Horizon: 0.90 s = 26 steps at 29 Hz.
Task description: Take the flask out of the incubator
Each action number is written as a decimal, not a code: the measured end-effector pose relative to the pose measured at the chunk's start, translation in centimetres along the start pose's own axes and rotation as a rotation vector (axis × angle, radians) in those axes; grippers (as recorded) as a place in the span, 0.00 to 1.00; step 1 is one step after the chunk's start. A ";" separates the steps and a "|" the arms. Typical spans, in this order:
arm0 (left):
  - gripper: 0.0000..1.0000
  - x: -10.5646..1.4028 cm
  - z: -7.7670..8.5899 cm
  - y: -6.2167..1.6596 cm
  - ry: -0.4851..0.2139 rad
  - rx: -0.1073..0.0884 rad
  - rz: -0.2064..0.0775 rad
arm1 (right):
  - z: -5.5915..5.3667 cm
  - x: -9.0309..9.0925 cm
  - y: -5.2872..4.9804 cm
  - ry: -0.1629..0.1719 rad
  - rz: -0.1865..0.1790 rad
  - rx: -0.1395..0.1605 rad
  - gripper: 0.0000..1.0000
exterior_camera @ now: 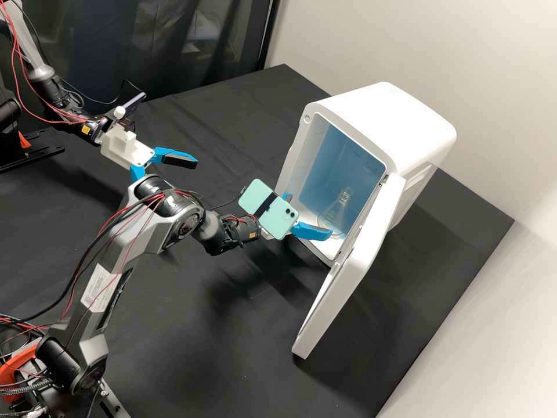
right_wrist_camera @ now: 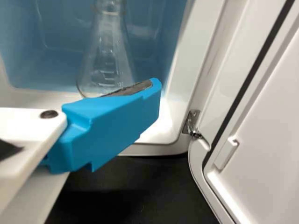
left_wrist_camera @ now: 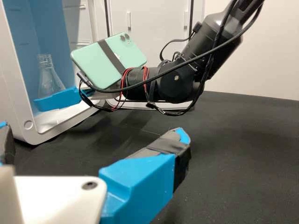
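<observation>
The black bench (exterior_camera: 232, 337) carries a white incubator (exterior_camera: 400, 122) at its far right, turned so its blue-lined inside faces the arms. Its door (exterior_camera: 348, 278) hangs swung wide, which I take to be what leaves the way in free. The right arm (exterior_camera: 139, 232) stretches low across the bench to that opening with a mint-green phone (exterior_camera: 268, 208) strapped on its wrist, most likely so the approach comes in level with the base of the glass. The left arm (exterior_camera: 55, 96) sits well back near the bench's far left, out of the other's path. The left fingers (exterior_camera: 174, 157) are spread apart and carry nothing. The flask (exterior_camera: 339, 209), clear and cone-shaped, stands upright on the incubator's floor, towards the back. The right fingers (exterior_camera: 310, 232) are at the threshold, parted by the look of the high view, with nothing gripped. The one in plain sight lies low in front of the flask's wide base, with the flask just beyond its tip. I cannot tell whether they touch.
</observation>
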 end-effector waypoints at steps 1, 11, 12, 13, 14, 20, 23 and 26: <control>1.00 0.0 0.0 0.00 0.000 0.000 0.000 | 0.0 0.1 0.1 -0.001 0.002 -0.005 1.00; 1.00 0.1 0.0 0.15 0.004 -0.003 0.007 | 0.6 1.1 0.7 -0.020 0.022 0.002 1.00; 1.00 0.1 0.0 0.15 0.004 -0.003 0.007 | 0.8 1.2 0.6 -0.024 0.018 0.001 1.00; 1.00 0.1 0.0 0.15 0.004 -0.003 0.007 | 0.9 1.2 0.5 -0.028 0.016 0.000 1.00; 1.00 0.1 0.0 0.15 0.004 -0.003 0.007 | 1.0 1.2 0.5 -0.031 0.016 0.000 1.00; 1.00 0.1 0.0 0.18 0.003 -0.002 0.008 | 1.0 1.5 0.3 -0.037 -0.006 0.004 1.00; 1.00 0.1 0.0 0.18 0.003 -0.002 0.008 | 0.7 1.7 0.4 -0.036 -0.013 0.008 1.00; 1.00 0.1 0.0 0.18 0.003 -0.002 0.008 | 0.4 1.9 0.5 -0.033 -0.020 0.012 1.00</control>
